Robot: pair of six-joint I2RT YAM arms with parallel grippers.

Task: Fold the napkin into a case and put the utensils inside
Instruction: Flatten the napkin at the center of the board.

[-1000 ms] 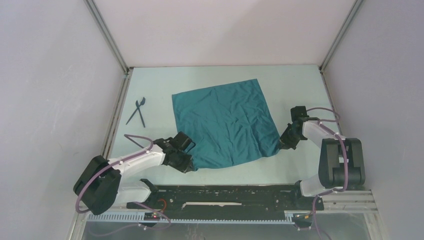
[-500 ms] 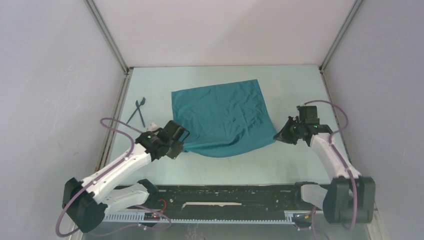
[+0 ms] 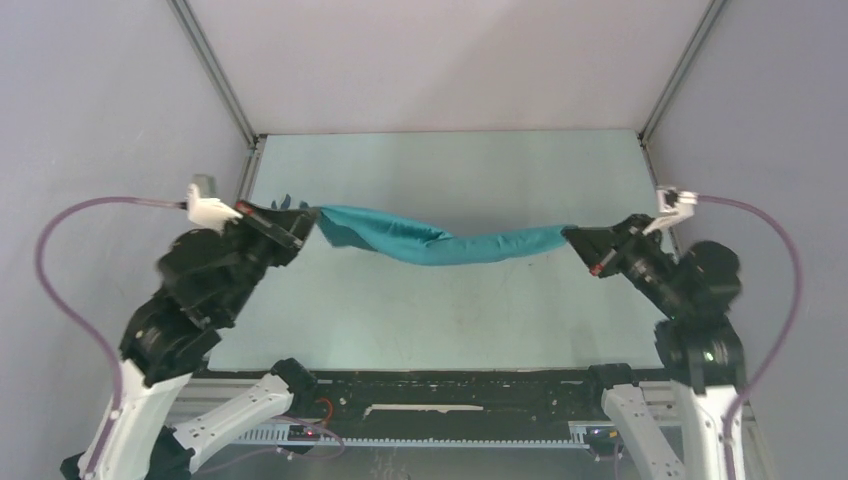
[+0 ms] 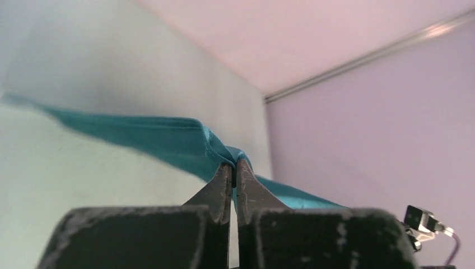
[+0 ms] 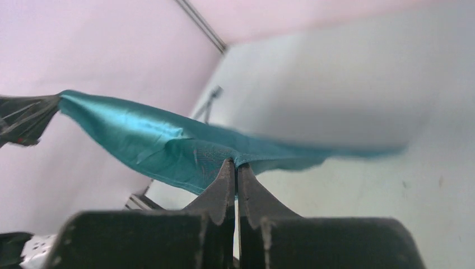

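The left fingers [image 4: 221, 188] and the right fingers [image 5: 249, 193] are pinched shut on the ends of the napkin [image 3: 440, 243], holding it up over the counter [image 3: 450, 320]. It sags in a bunch (no neat fold yet). The utensils [image 5: 208, 103] lie off to the side, not put in.

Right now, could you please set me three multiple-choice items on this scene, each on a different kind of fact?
1. Where is the napkin? A) lying flat B) rolled up C) hanging between the left gripper and right gripper.
2. Its colour? A) teal B) red C) white.
3. The left gripper is: A) wide open B) shut on the napkin C) out of view.
1 C: a gripper pinches each end, middle sagging. 2 A: teal in every view. 3 B: its fingers meet on the napkin.
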